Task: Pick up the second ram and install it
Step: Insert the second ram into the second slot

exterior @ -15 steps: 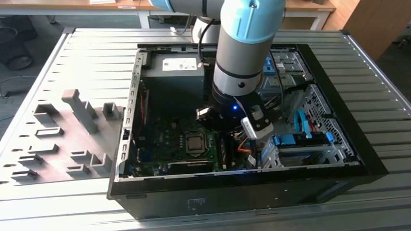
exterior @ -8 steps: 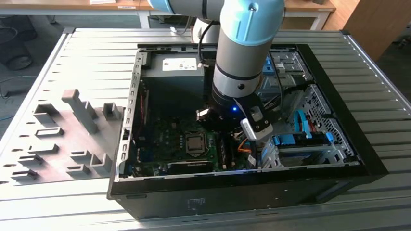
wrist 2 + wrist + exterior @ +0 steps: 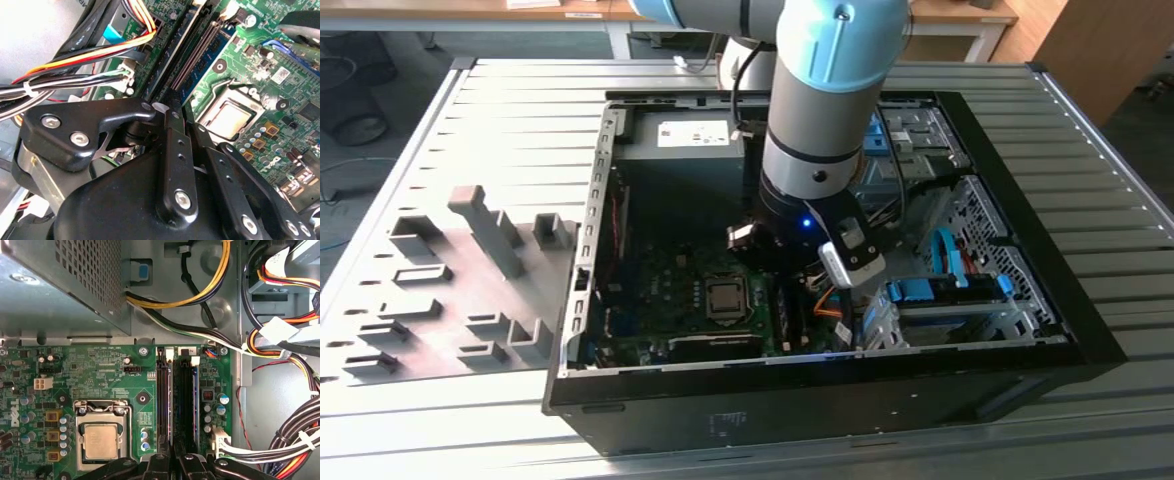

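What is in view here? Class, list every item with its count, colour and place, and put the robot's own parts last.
table: one, grey slatted metal, under everything
computer case: one, black, open, on the table
fixture blocks: several, grey, on the table at the exterior view's left of the case
motherboard: one, green, inside the case
processor: one, silver, in its socket on the motherboard
memory slots: four, black, side by side next to the processor; cannot tell if filled
cables: many, yellow, orange, black, white, beside the motherboard
metal box: one, grey, perforated, at the motherboard's edge
robot arm: one, grey and light blue, reaching into the case
gripper: one, black, at the memory slots
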